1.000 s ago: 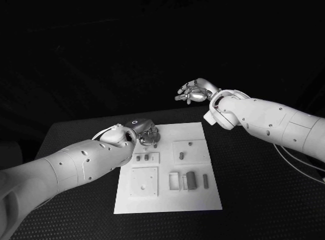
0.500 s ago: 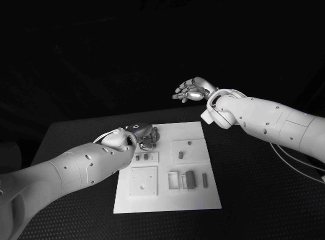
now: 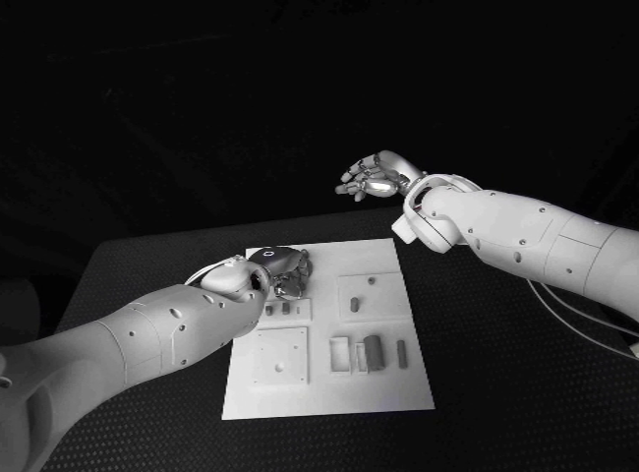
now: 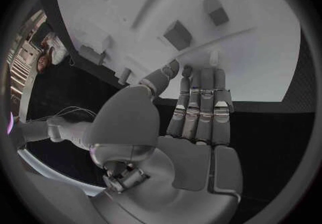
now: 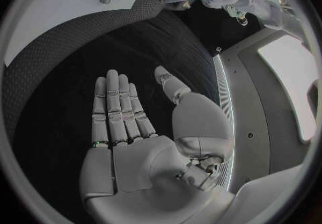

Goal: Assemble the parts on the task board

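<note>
On the black worktop (image 3: pixel 149 265) lies the white task board (image 3: pixel 334 388), and its small grey parts (image 3: pixel 374 351) rest in the recesses in the near and middle area of it. Further back, the left robot hand (image 3: pixel 284 267) hangs over the far left corner of the board, fingers straight and together, grasping nothing. If it descends like this, I think the flat fingers may push a part out of its recess; the right robot hand (image 3: pixel 374 178) is raised behind the board, released and empty.

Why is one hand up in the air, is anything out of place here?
Nothing stands out. The task board lies flat, its parts tidy. The right hand is raised, empty, beyond the table; the left hand hovers over the board's far-left corner.
</note>
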### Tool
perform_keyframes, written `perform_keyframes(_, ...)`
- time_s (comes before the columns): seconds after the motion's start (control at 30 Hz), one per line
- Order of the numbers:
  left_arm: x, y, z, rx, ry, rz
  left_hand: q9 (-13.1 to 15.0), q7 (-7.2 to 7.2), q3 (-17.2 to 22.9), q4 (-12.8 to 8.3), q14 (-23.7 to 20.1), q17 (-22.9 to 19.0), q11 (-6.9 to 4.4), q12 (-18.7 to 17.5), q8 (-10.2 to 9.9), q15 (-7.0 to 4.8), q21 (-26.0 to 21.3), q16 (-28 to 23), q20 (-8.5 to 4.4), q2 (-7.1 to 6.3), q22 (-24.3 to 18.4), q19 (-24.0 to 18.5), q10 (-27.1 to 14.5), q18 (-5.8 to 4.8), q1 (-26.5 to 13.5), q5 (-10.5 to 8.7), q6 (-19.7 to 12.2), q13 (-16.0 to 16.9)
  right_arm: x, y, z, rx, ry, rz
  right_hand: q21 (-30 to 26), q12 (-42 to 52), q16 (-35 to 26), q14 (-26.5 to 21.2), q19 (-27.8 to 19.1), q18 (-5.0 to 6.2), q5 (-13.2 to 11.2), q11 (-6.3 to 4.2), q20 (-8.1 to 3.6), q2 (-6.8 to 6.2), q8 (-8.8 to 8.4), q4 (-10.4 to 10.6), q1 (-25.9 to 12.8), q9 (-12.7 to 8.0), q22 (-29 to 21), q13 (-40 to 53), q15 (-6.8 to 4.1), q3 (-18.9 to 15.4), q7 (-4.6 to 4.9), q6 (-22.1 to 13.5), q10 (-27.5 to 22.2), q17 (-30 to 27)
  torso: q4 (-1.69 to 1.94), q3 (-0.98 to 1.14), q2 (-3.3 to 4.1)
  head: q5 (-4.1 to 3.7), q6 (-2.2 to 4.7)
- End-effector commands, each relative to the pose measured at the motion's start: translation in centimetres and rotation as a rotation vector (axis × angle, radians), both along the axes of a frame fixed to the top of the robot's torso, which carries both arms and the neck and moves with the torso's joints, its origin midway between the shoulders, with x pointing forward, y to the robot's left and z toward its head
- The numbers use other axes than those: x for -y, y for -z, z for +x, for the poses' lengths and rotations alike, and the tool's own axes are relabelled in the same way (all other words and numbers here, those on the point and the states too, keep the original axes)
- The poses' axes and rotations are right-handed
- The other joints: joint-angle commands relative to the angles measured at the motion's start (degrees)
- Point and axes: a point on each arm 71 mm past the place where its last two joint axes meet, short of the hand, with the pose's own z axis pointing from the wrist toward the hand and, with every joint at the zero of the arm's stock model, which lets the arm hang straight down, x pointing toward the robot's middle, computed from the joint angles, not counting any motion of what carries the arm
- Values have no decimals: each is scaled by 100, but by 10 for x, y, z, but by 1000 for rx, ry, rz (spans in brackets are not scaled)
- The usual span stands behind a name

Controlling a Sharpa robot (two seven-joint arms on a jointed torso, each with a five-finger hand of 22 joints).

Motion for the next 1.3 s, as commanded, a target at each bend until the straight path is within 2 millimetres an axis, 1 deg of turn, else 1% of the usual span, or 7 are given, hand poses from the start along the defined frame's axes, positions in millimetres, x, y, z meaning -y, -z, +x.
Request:
perform_keyframes(0.03, 4, 4, -3, -17, 31, 10, -23, 1, 65, 2, 56, 11, -9, -47, 22, -9, 14, 36, -9, 33, 13, 58, 49, 35, 49, -17, 56, -16, -2, -1, -1, 4, -16, 6, -27, -28, -28, 31, -20, -46, -10, -6, 17, -8, 40, 0, 62, -10, 7, -11, -1, -35, 122, -42, 33, 12, 3, 1, 2, -15, -8)
perform_keyframes(0.27, 4, 6, -3, -22, 31, 14, -50, -5, 125, 12, 152, 36, -36, -77, 37, -50, 34, 53, -52, 90, 42, 150, 120, 27, 49, -18, 104, -51, -3, -1, -1, 4, -17, 7, -35, -30, -50, 36, -22, -45, -10, -6, 20, -9, 41, 0, 62, -13, 10, -27, 1, -41, 122, -43, 38, 21, 5, -4, -2, -27, -16)
perform_keyframes(0.53, 4, 7, -3, -32, 32, 21, -83, 34, 209, 7, 374, 96, -41, -67, 94, -138, 89, 109, -146, 131, 111, 361, 364, 30, 57, -18, 244, -80, -3, -1, -1, 2, -21, 7, -41, -31, -69, 41, -24, -44, -10, -6, 22, -9, 41, 2, 61, -16, 12, -40, 2, -46, 123, -43, 42, 29, 6, -5, -2, -25, -23)
perform_keyframes(0.67, 2, 9, -2, -32, 25, 24, -92, 46, 240, -1, 420, 110, -51, -76, 103, -155, 96, 117, -167, 141, 127, 404, 408, 31, 95, -17, 270, -91, -4, -1, -1, 2, -22, 8, -45, -31, -80, 44, -24, -44, -10, -6, 24, -9, 42, 4, 59, -18, 14, -48, 3, -49, 123, -43, 44, 35, 4, -4, -3, -27, -20)
perform_keyframes(0.97, -1, 12, 0, -36, 15, 38, -124, 66, 296, -9, 548, 149, -74, -113, 98, -196, 123, 150, -213, 125, 170, 525, 473, 39, 219, -17, 280, -120, -4, -1, -2, 2, -22, 9, -53, -32, -104, 50, -25, -42, -10, -6, 28, -8, 42, 11, 49, -22, 17, -64, 5, -57, 123, -43, 49, 47, 4, -1, 0, -42, -28)
perform_keyframes(1.13, -4, 18, -1, -53, 13, 54, -172, 73, 323, -8, 517, 153, -36, -208, 38, -168, 79, 109, -202, 80, 180, 500, 394, 20, 299, -17, 177, -172, -4, -1, -2, 1, -24, 10, -57, -32, -116, 53, -26, -41, -10, -6, 29, -8, 43, 13, 45, -25, 19, -73, 6, -61, 123, -43, 51, 53, 3, -1, 1, -51, -31)
perform_keyframes(1.3, -5, 20, -2, -54, 17, 65, -181, 84, 331, -8, 551, 173, -45, -212, 45, -177, 84, 124, -209, 87, 198, 537, 435, 31, 338, -17, 187, -180, -4, -1, -2, 1, -24, 11, -61, -33, -126, 55, -27, -41, -10, -6, 30, -9, 43, 15, 42, -27, 20, -79, 7, -63, 124, -44, 51, 58, 6, -5, -2, -57, -46)
